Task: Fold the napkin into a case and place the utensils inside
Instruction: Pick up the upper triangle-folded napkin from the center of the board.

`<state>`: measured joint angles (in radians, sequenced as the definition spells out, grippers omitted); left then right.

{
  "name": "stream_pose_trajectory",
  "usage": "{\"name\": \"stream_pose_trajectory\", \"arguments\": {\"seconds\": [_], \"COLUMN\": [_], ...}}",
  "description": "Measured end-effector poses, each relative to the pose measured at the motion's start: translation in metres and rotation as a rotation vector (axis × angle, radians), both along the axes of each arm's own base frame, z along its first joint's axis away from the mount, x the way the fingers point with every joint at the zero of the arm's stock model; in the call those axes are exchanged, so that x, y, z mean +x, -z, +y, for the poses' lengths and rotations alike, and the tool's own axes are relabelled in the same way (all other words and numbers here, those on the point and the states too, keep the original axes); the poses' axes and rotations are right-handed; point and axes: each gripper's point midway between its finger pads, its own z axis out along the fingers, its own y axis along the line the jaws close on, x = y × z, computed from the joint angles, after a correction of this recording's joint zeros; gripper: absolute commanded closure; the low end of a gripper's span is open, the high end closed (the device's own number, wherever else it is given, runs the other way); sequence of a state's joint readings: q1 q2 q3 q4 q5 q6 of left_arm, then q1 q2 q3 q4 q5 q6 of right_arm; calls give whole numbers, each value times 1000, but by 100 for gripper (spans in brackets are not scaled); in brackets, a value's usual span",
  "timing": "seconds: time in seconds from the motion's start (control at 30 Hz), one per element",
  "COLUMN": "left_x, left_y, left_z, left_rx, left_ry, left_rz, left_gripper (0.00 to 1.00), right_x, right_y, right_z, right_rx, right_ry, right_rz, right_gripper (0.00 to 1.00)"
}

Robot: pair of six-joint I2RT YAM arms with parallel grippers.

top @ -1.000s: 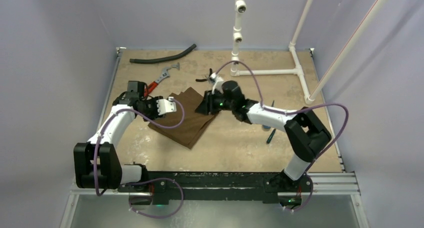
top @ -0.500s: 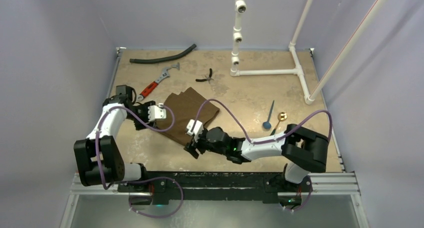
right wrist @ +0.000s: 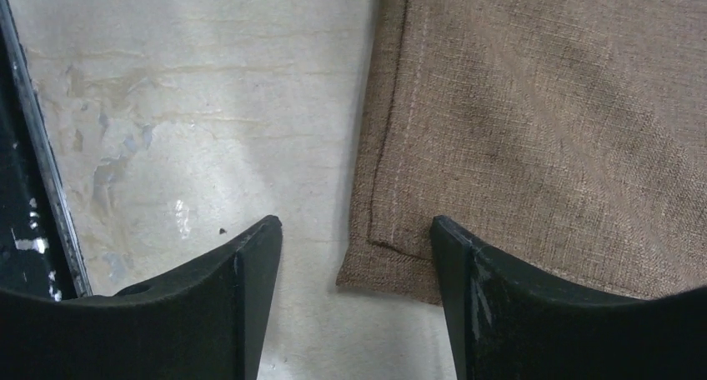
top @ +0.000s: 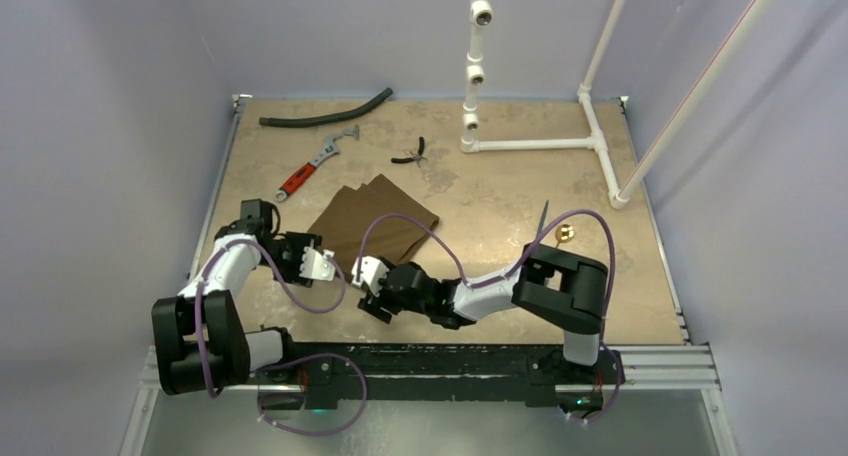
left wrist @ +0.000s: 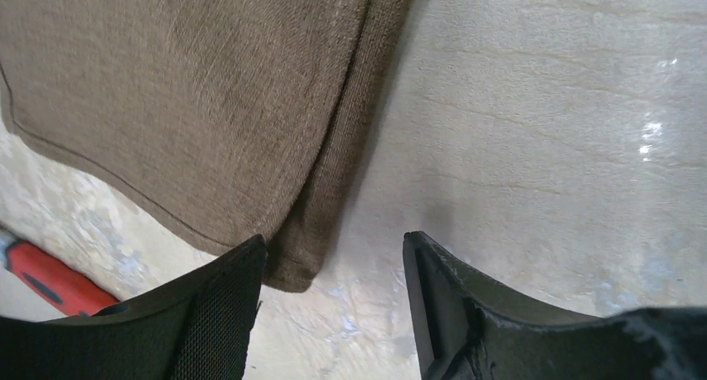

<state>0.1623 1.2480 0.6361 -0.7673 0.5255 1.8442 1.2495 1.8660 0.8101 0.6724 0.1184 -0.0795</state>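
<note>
Napkin (top: 375, 221), a plain dark-brown soft cloth, lies in folded layers on the beige table (top: 480, 181); both arms' jaws stand spread and empty by its near edge. Slim utensils (top: 543, 216) lie well apart, rightward, not yet inside.

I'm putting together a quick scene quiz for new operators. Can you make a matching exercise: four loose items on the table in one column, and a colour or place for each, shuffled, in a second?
Column one:
1. napkin
2. hose
3. wrench
4. pliers

Column two:
A. black, long, curved, farthest back
B. small, black, right of the wrench
C. brown, folded, in the middle
D. red handle, grey head

Pairs: 1-C, 2-A, 3-D, 4-B
</note>
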Motion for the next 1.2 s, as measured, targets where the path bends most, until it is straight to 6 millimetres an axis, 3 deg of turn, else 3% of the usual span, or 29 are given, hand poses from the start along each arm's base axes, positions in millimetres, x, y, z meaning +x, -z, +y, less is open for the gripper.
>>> {"name": "stream_pose_trajectory", "arguments": {"seconds": [0.27,0.37,0.47,0.57,0.77,0.83,0.93,0.97,1.03,1.2], "left_x": [14,25,31,30,31,36,44,45,45,49], "left_y": [10,9,7,7,8,8,11,13,18,18], "left_z": [-21,-31,-39,-46,-53,-55,-57,-58,-61,-64], "left_rx": [62,74,67,62,70,70,73,70,67,33], "left_ry": [144,160,159,179,220,221,204,194,167,86], "left_rz": [-133,-186,-205,-204,-221,-235,-258,-261,-239,-220], "left_gripper": [47,46,46,46,46,54,88,94,99,100], "right_x": [21,36,49,54,52,52,56,57,58,56], "right_y": [3,2,-1,-6,-7,-4,-2,-2,-4,-9], "right_z": [-8,-17,-37,-54,-60,-63,-67,-67,-67,-63], "right_rx": [4,21,28,26,12,0,-10,-9,-7,-6], "right_ry": [89,156,227,264,273,283,296,297,294,262], "right_rz": [70,112,144,158,172,183,187,184,174,132], "right_gripper": [48,48,46,45,46,46,36,33,31,30]}}
